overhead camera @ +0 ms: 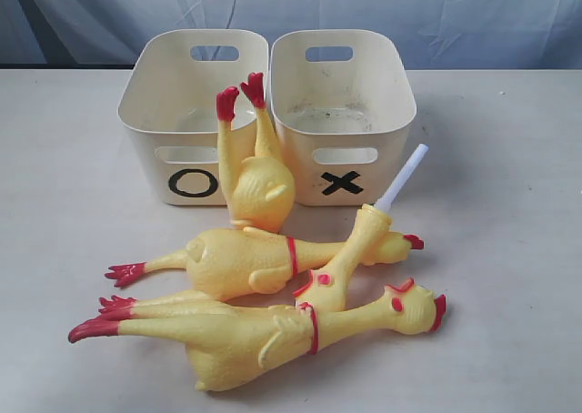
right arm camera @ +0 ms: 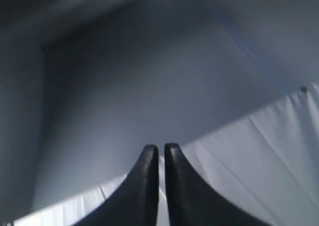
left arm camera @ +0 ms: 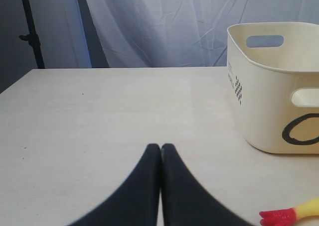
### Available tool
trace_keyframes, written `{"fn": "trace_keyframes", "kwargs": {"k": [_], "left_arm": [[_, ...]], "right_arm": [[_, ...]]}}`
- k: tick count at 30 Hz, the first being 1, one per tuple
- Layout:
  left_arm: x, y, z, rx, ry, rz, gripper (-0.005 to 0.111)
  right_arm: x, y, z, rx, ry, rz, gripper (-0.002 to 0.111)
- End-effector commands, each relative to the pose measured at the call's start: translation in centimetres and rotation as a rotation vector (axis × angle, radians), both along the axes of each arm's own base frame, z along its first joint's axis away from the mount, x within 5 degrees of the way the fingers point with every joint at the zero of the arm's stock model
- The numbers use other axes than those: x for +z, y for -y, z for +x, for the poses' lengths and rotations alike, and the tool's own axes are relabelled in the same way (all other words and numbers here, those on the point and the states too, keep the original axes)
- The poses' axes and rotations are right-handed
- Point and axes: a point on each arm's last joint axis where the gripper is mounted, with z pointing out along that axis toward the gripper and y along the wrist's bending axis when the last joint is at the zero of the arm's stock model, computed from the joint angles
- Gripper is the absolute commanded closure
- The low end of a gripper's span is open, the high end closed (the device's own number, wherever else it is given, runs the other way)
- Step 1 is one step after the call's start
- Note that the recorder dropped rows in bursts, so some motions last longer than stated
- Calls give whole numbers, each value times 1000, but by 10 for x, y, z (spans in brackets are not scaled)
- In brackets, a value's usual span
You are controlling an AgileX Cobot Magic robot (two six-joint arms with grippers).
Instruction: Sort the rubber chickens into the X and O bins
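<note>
No chicken is sitting in either tub, so the step in hand is judged to be the first pick. The four yellow rubber toy chickens with red feet and combs are lying clustered on the pale bench (overhead camera: pixel 509 277), just in front of two cream-white rounded plastic tubs that are touching side by side: the tub marked with a black O (overhead camera: pixel 145 163) on the left and the tub marked with a black X (overhead camera: pixel 391 154) on the right. One small chicken (overhead camera: pixel 259 181) is leaning feet-up against the tub fronts where they meet. The second small chicken (overhead camera: pixel 341 267), with a white plastic tube (overhead camera: pixel 403 178) projecting from one end, is lying across the rear long chicken (overhead camera: pixel 241 260) and touching the front long chicken (overhead camera: pixel 264 331). Start with a small chicken, since nothing is resting on either. Grip across the body, close firmly because the soft rubber is likely yielding, and lift straight up so the neighbours are not being dragged. Which size belongs in which tub cannot be told. Neither arm is showing in the exterior view. The left jaws are pressed together and empty, hovering low over bare bench beside the O tub, with a red chicken foot (left arm camera: pixel 279 217) near. The right jaws are likewise pressed together, holding nothing, and pointing up at the pale draped backdrop (right arm camera: pixel 259 156), well apart from the work
</note>
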Motion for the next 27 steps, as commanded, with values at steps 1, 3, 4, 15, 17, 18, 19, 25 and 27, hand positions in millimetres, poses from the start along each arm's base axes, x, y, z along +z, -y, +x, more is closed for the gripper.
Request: {"fn": "trace_keyframes", "kwargs": {"k": [1,3,4,15,17,18,19,25,27], "left_arm": [[2,0,0,-3,21,-3,107],[2,0,0,-3,21,-3,107],[2,0,0,-3,21,-3,107],[2,0,0,-3,21,-3,107],[2,0,0,-3,21,-3,107],[2,0,0,-3,21,-3,107],[2,0,0,-3,21,-3,107],[2,0,0,-3,21,-3,107],[2,0,0,-3,21,-3,107]], "right_arm": [[50,-4,-37,-35,243,-67,102],[72,-6,-52,-49,319,-98,102],[83,-8,-58,-58,347,-121,102],[184,-8,-27,-111,-262,-192,102],[185,-5,-2,-90,-600,-180,102],[184,-4,8,-75,-705,-182,102],[181,-5,21,-44,-813,-182,102],[146,-17,92,128,-1294,-185,102],[133,-20,112,143,-1428,-188,102]]}}
